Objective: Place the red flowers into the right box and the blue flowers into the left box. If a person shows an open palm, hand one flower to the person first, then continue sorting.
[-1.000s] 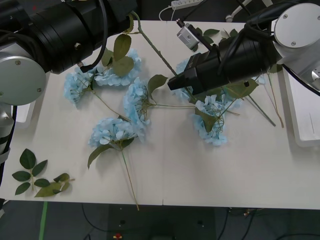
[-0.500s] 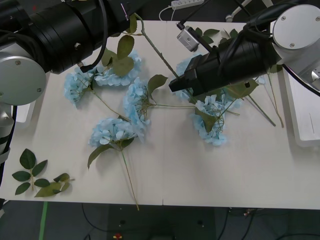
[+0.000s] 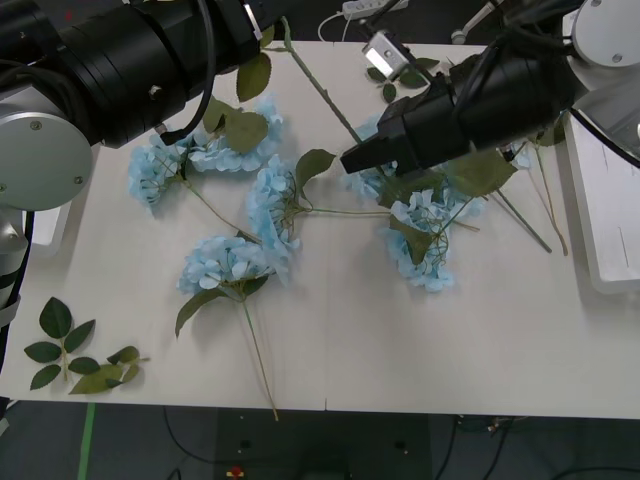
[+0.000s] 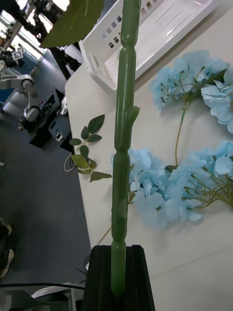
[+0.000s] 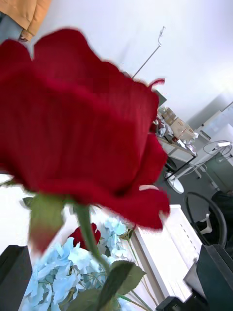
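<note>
A red flower's long green stem slants over the back of the table. My right gripper is shut on its lower end, and the stem stands between the black fingers. The rose head hangs close in front of my left gripper, whose fingers stand apart and open. A second red flower lies among blue ones. Several blue flowers lie on the table. The right box sits at the right edge and the left box at the left.
Loose green leaf sprigs lie at the table's front left corner. My left arm covers the back left of the table. A bare strip of table runs along the front edge.
My right gripper has risen and drawn back to the right with the stem. The stem's upper end and its leaf have moved toward the back edge. The blue flowers have stayed put.
</note>
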